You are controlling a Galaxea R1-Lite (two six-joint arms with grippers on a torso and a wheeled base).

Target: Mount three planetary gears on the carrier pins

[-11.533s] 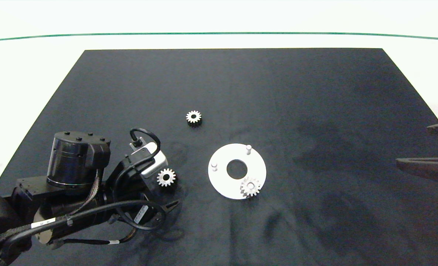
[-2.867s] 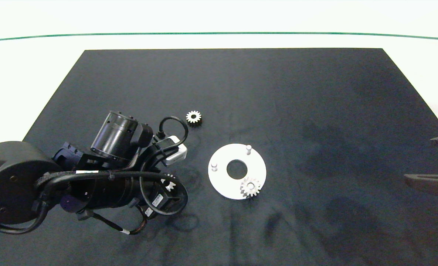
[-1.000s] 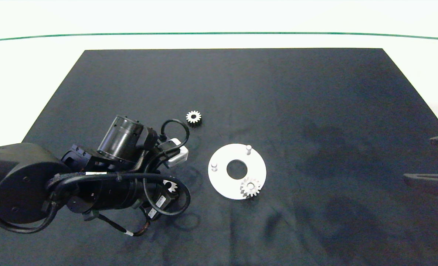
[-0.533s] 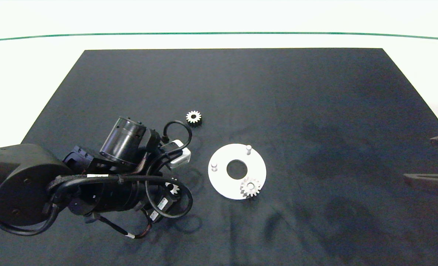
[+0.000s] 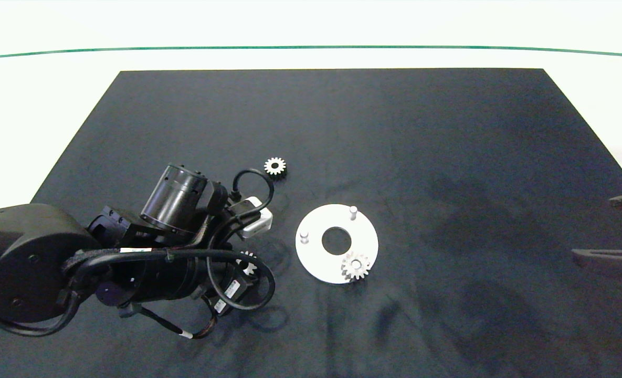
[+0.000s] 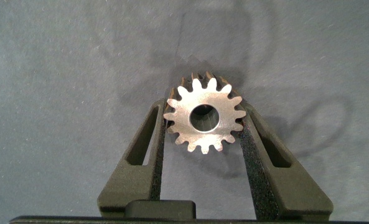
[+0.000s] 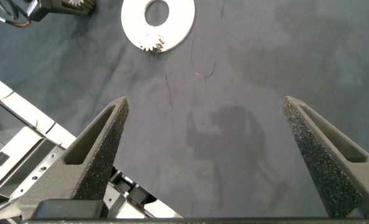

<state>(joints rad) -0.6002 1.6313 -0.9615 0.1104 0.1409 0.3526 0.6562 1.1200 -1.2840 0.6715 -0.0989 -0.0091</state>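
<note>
The left gripper [image 6: 203,124] has its jaws clamped on the toothed rim of one planetary gear [image 6: 204,119], so the bore stays free for a pin. It hovers just left of the white carrier disc [image 5: 316,262]. One gear [image 5: 355,266] already sits on the disc's near pin; two carrier pins [image 5: 304,237] stand bare. The third gear [image 5: 275,166] lies beyond the disc on the dark worktop [image 5: 447,157]. The right gripper [image 7: 212,155] waits, jaws wide apart, well right of the disc. I judge the path to the pins unobstructed.

Silvery gears [image 6: 204,119], white disc [image 5: 316,261], black mat [image 5: 394,131], dark grey fingers [image 6: 145,158]
</note>
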